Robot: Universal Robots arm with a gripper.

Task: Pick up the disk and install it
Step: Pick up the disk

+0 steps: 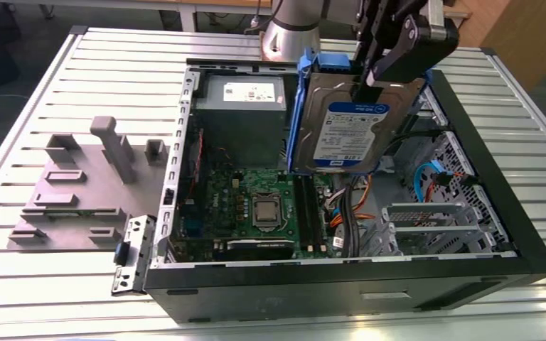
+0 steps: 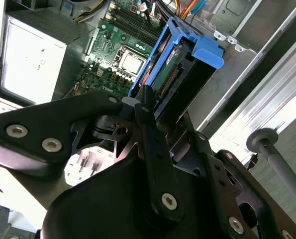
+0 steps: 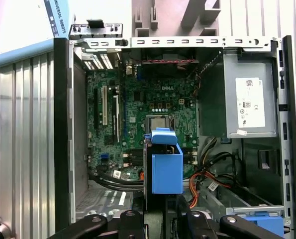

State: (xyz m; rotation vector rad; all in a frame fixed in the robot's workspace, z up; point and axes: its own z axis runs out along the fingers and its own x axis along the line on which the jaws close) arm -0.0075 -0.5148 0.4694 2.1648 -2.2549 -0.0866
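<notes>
Pinching the disk (image 1: 349, 128) by its upper edge, the claw (image 1: 372, 82) is holding it upright on edge over the open computer case (image 1: 349, 291), in the upper right part of the exterior view. The white-and-blue label is facing that camera, and the blue bracket (image 1: 298, 114) is running down the side toward the exterior view's left. In the second wrist view a finger (image 2: 148, 114) is pressing flat against the drive's end.

Doing this step well probably means keeping the drive plumb and square to its slot. It also means steering clear of the cables (image 1: 349, 209) and the power-supply box (image 1: 244, 106). The hold sits high on the disk, so slow travel should limit swinging.

The claw's body is covering the contact points in the exterior view. I cannot tell whether the disk's lower edge is hanging free or touching anything above the motherboard (image 1: 254, 206). The receiving bay is hard to make out. Another blue piece (image 3: 259, 219) is being cut off by the frame edge in the first wrist view. The grey stand (image 1: 83, 185) is sitting on the surface (image 1: 45, 298), well apart.
</notes>
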